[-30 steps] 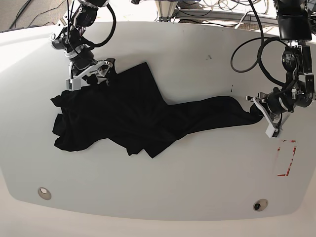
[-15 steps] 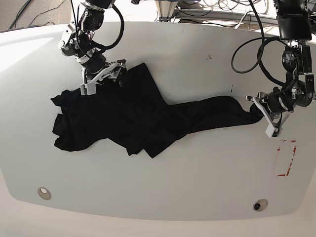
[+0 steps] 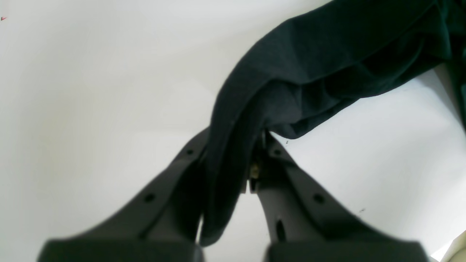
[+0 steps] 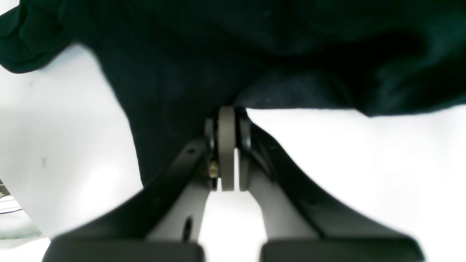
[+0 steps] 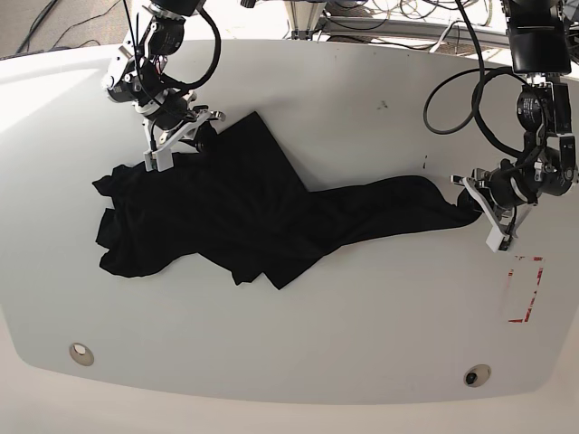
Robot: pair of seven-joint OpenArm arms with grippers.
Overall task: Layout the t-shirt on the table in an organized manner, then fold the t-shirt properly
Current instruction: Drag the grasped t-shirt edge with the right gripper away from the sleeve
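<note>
T-shirt [image 5: 244, 212] lies crumpled across table [image 5: 362, 316] centre-left, not yet spread or folded; left gripper [image 5: 477, 204] at frame right and right gripper [image 5: 181, 137] at upper left both clamp its edges.

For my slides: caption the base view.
Both tools grip opposite ends of the crumpled black t-shirt on the white table.
</note>
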